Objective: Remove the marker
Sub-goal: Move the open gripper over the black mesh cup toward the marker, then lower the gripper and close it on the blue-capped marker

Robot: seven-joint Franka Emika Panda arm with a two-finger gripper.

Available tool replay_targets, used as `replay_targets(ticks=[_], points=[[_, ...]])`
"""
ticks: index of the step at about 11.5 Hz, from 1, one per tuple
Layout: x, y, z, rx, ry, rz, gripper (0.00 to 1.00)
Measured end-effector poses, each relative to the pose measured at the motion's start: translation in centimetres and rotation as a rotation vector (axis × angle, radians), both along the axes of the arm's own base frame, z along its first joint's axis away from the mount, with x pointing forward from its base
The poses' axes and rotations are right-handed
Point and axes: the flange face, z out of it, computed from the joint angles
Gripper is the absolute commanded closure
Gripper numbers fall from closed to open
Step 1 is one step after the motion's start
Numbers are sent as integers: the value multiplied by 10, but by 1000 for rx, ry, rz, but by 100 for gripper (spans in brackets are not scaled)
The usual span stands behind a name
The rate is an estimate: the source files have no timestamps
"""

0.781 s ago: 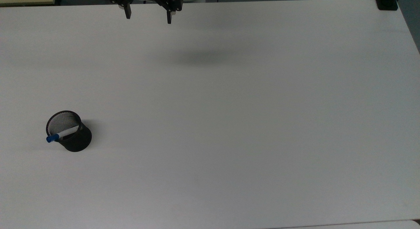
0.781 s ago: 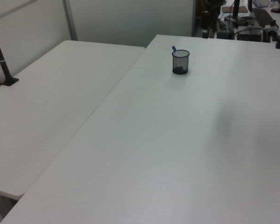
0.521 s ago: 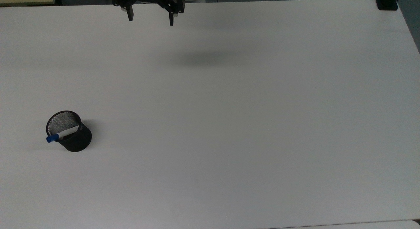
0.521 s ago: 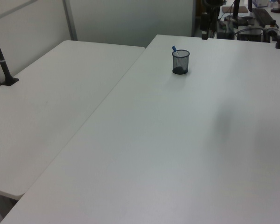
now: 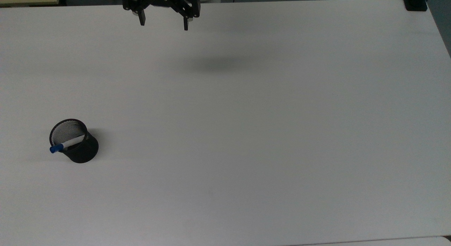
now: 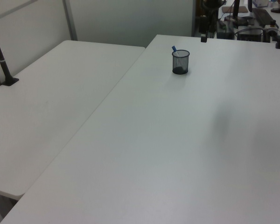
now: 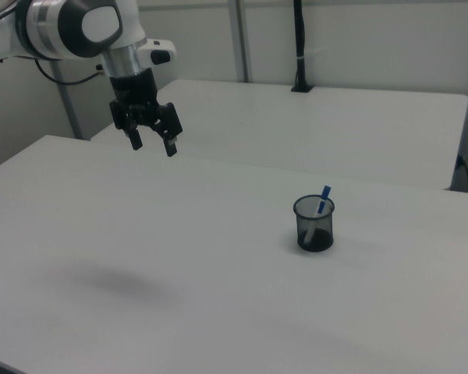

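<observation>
The pincer (image 5: 164, 23) hangs wide and empty above the desk's (image 5: 246, 133) far edge — well apart from the marker (image 5: 67, 144), leaning untouched inside the mesh cup (image 5: 74, 141); removal not yet begun.

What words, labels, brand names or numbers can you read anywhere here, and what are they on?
None can be read.
The marker: no print to be made out on its white barrel.
The black mesh cup: no label.
The pincer and the arm: no legible marking.
The white table: bare of writing.
</observation>
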Motion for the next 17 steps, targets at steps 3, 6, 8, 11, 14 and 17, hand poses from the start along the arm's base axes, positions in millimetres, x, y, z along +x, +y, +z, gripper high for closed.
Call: replay_targets(ticks=[3,6,8,11,14,17], points=[[6,-3,1,-1,-38,-3,0],[27,-39,5,-10,-197,-53,0],[49,-78,-9,-27,-305,-106,0],[82,-121,-52,-48,-434,-184,0],[103,-165,-105,-62,-517,-273,13],[111,-197,-137,-82,-597,-307,35]])
